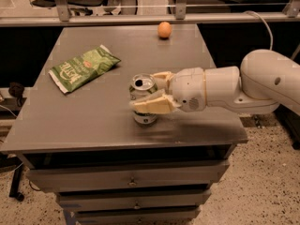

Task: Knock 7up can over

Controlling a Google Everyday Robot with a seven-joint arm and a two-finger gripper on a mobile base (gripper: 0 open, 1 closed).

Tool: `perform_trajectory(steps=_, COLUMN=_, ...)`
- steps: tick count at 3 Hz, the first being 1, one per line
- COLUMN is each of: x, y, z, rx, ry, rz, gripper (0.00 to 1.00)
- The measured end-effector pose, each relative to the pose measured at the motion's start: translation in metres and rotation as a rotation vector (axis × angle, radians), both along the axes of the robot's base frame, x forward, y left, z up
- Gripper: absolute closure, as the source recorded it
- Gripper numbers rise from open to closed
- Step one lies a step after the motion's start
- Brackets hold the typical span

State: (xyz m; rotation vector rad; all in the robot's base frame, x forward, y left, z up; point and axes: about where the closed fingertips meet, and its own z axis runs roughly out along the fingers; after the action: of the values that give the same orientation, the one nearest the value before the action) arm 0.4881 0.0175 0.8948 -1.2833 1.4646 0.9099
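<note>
1. Camera view shows the grey table (93,121) with drawers (131,182) beneath. The 7up can (143,84) stands upright on the top, near the front edge and roughly mid-width.
2. The white arm (262,78) reaches in from the right, low over the table.
3. A green crisp bag (83,67) lies flat to the can's left, well apart from it.
4. The gripper (145,92) is at the can. Its fingers are spread with the can between them, one lying across the near side of the body and the other beside the far rim. The near finger looks to be touching. I cannot tell whether either one presses.
5. The can is probably light. Its thin aluminium wall is smooth, so it is likely slippery and dents easily. The top looks opened, so liquid may remain inside.
6. Being tall on a narrow base, it should tip most readily from a sideways push high on the body, near the rim. A firm grip seems unnecessary. Once down it may roll towards the edge.
7. A small orange ball (164,29) sits near the far edge.
</note>
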Motion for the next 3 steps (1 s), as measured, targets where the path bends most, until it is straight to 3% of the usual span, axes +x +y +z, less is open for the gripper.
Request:
perform_trajectory(steps=1, x=0.013, y=-0.006, z=0.011, rx=-0.046, ry=-0.04, rz=0.023, gripper=0.87)
perform_trajectory(steps=2, x=0.035, y=-0.015, z=0.023, rx=-0.172, ry=-0.092, rz=0.079, gripper=1.0)
perform_trajectory(steps=3, x=0.05, y=-0.022, z=0.017, rx=-0.364, ry=-0.136, rz=0.169, gripper=1.0)
